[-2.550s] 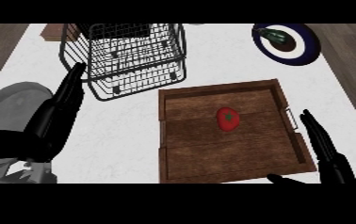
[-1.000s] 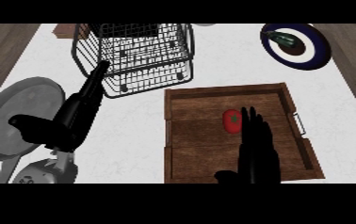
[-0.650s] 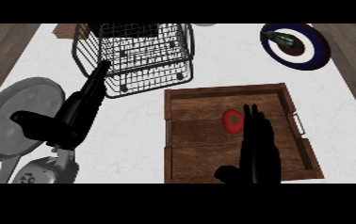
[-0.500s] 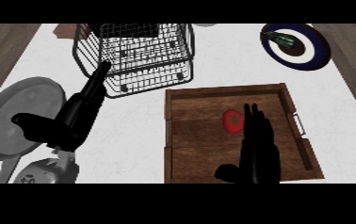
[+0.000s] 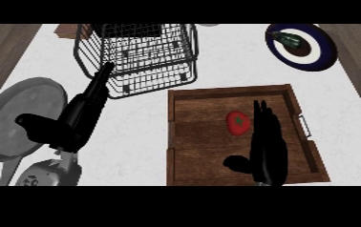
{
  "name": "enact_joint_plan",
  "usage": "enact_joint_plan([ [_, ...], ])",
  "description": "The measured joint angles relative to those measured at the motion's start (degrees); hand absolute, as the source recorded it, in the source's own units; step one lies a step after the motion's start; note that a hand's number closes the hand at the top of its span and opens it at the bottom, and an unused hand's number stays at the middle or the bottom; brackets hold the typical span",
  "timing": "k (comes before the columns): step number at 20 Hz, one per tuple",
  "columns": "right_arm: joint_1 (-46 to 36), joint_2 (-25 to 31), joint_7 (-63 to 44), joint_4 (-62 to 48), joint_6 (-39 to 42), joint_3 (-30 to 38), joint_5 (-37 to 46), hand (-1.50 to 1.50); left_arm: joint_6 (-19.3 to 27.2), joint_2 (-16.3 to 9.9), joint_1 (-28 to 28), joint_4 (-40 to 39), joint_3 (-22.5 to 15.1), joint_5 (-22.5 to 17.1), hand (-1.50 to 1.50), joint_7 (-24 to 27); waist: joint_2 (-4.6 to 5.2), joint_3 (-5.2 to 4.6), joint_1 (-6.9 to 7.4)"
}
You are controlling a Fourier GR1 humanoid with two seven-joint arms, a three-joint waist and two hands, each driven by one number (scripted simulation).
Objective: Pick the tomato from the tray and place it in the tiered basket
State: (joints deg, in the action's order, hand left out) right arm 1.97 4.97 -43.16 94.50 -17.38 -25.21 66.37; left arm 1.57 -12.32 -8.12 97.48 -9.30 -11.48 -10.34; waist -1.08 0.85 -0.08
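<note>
The right hand (image 5: 265, 149) hovers over the wooden tray (image 5: 204, 164), fingers straight and together, just beside the red tomato (image 5: 238, 122) lying there. The left hand (image 5: 74, 118) points, fingers straight, toward the wire basket (image 5: 141, 54) beyond.

No text, label, brand, number or sign is showing legibly anywhere in the head view.
</note>
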Motion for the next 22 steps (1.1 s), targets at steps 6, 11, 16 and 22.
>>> enact_joint_plan([
  [6, -2.1, -0.9, 1.5, -4.4, -2.2, 2.2, -1.3, -1.50, -0.1, 0.7, 0.3, -0.4, -0.1, 0.8, 0.00, 1.3, -0.18, -0.12, 0.02],
  [11, -4.3, 0.0, 4.4, -8.0, -2.8, 4.9, -4.6, -1.50, -0.4, 0.6, 0.5, 0.0, 0.3, 0.5, 0.00, 0.2, -0.19, -0.22, 0.21],
  [16, -5.7, -0.6, 7.9, -11.1, -3.3, 4.8, -6.7, 1.50, -0.3, 1.0, 0.4, -0.1, 0.3, 0.9, 0.00, -0.1, -0.40, -0.48, 0.23],
  [22, -7.8, -0.4, 13.9, -14.8, -5.6, 4.5, -7.8, 1.50, -1.5, 0.7, 0.5, -0.4, 0.8, 0.4, 0.00, -0.2, -0.63, -0.77, 0.23],
])
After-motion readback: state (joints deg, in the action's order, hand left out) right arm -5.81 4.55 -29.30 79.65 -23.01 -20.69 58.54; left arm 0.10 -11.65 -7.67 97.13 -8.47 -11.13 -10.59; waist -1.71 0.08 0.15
